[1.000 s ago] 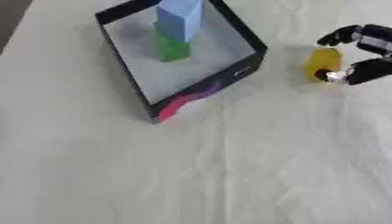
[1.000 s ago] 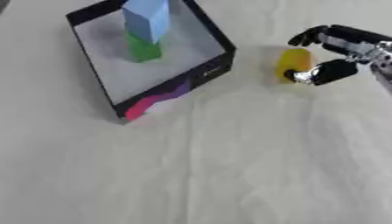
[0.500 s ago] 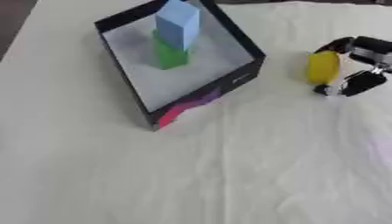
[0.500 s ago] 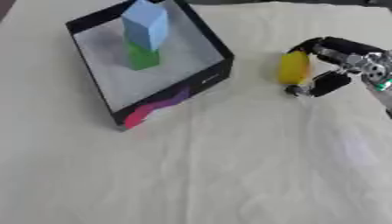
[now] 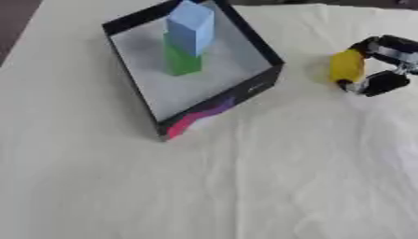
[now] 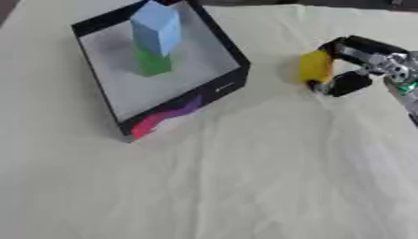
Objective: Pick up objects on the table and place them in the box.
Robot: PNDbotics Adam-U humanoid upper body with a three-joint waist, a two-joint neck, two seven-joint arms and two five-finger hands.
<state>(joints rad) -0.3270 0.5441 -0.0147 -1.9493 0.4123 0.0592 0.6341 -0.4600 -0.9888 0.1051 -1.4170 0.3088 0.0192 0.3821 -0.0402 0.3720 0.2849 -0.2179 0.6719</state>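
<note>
While box (image 5: 254, 91) sits near, right robot hand (image 6: 356, 65) grips yellow obj (image 5: 346, 66) — on table.

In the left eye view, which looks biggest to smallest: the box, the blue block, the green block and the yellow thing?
1. box
2. blue block
3. green block and yellow thing, held in the right hand: too alike to rank; the blue block partly hides the green.

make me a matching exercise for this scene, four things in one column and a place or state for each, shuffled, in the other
Things:
1. light blue block
2. green block
3. yellow rounded object
4. black open box

Places or states:
A. held in the right hand, outside the box
B. on the cream cloth, holding two blocks
C. in the box, under another block
D. on top of another block

Pairs: 1-D, 2-C, 3-A, 4-B
</note>
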